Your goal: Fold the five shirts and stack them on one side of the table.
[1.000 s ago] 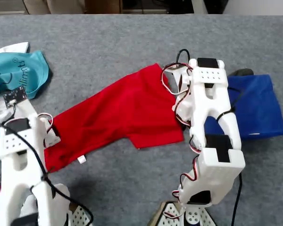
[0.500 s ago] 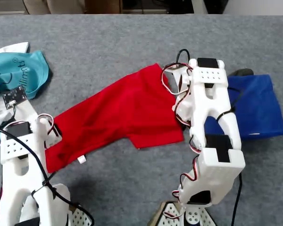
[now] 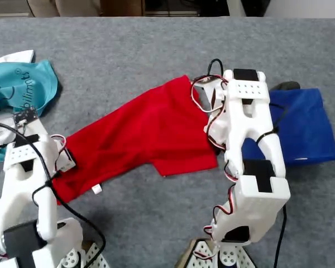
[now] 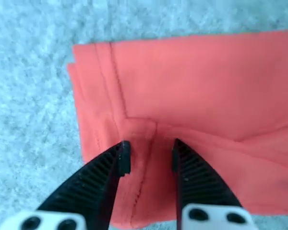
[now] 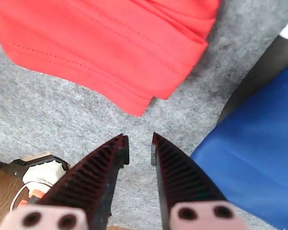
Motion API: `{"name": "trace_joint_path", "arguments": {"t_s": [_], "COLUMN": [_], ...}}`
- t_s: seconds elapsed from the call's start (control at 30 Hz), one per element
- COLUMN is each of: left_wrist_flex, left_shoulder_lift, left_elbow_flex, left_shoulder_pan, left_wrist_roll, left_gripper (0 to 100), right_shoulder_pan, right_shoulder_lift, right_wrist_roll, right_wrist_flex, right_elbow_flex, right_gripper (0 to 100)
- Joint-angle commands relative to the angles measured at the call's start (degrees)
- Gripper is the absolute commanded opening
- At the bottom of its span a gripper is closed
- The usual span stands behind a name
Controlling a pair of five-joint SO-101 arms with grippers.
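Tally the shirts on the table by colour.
Red shirt: 1
Blue shirt: 1
Teal shirt: 1
Total: 3 clear; the white scrap by the teal and the dark bit behind the blue cannot be told.

Grey felt table (image 3: 128, 50) (evenly lit) meets wooden furniture (image 3: 120, 6) along its far edge.
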Motion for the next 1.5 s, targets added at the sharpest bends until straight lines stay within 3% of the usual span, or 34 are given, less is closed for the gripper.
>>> {"name": "trace_joint_path", "arguments": {"t_s": [0.0, 1.47], "left_wrist_flex": [-0.62, -1.41], "left_shoulder_lift": [0.22, 8.4], "left_elbow_flex": [-2.99, -4.75], "left_shoulder_pan": [-1.85, -2.64], "left_wrist_roll": [-0.18, -2.29], "left_gripper": [16, 14], "right_shoulder_pan": [0.66, 0.92], "right_shoulder_lift": [-3.65, -3.65], "right_wrist_roll": [0.35, 0.35], "right_wrist_flex": [-0.44, -2.02], "right_elbow_flex": [-0.13, -0.31], "right_gripper": [10.3, 10.3]}}
